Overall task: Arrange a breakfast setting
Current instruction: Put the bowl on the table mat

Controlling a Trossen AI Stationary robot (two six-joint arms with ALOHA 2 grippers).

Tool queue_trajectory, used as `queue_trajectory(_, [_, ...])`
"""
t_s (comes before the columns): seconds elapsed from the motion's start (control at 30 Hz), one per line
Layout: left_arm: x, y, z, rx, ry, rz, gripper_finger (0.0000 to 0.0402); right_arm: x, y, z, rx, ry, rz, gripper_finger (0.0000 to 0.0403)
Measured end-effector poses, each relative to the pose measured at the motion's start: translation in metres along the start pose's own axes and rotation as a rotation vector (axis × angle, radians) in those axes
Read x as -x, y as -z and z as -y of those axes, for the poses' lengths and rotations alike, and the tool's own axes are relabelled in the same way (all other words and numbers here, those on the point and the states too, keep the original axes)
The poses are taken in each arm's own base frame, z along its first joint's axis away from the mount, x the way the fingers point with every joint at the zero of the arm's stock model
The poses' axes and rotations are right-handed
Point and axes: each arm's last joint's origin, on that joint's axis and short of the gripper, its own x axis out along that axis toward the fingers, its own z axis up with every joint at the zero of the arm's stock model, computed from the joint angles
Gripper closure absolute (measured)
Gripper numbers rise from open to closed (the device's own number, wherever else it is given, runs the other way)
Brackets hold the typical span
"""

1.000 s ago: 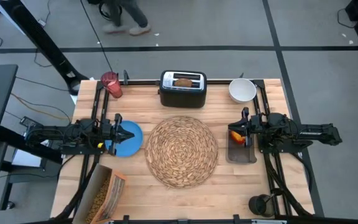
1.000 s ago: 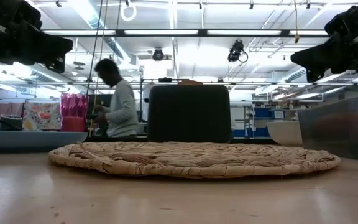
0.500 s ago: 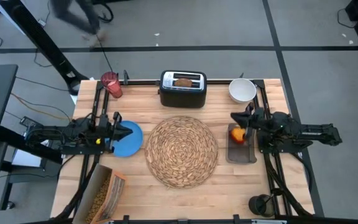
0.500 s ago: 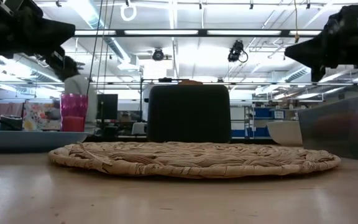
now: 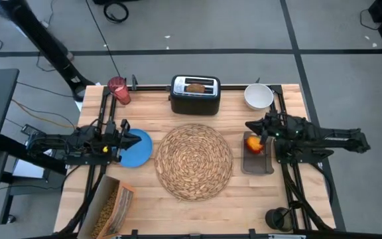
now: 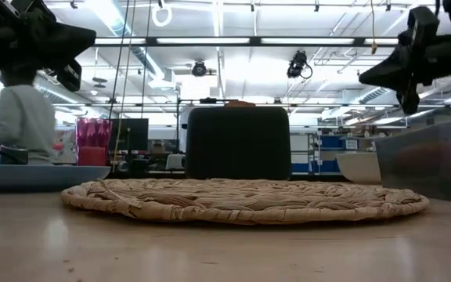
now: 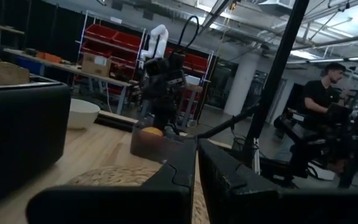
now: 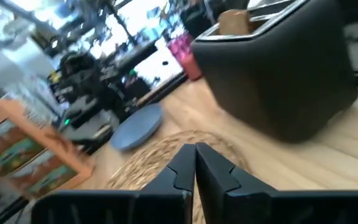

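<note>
I am seeing my right gripper (image 8: 196, 163) pressing its fingers together, facing the placemat (image 8: 166, 152), blue plate (image 8: 137, 126), pink cup (image 8: 185, 46) and toaster (image 8: 284, 68) holding toast (image 8: 234, 22).

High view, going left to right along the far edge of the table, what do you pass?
Translucent pink-red cup → black toaster holding the toast slice → white bowl.
</note>
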Motion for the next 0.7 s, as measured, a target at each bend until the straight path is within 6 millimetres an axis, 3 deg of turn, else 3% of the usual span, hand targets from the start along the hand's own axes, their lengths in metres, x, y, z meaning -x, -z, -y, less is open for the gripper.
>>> queue_trajectory(0.13, [0.000,-0.003,0.001,-0.035,0.003,0.014,0.0374,0.001,-0.027,-0.022,0.004,0.005,-0.107,0.0397])
queue_trajectory(0.4, [0.001,-0.022,0.007,-0.039,0.014,0.067,0.0374,-0.002,-0.103,-0.079,0.053,0.086,-0.256,0.0397])
queue_trajectory(0.7, [0.003,-0.038,0.011,0.056,0.032,0.111,0.0375,-0.025,-0.149,-0.103,0.030,0.512,-0.557,0.0391])
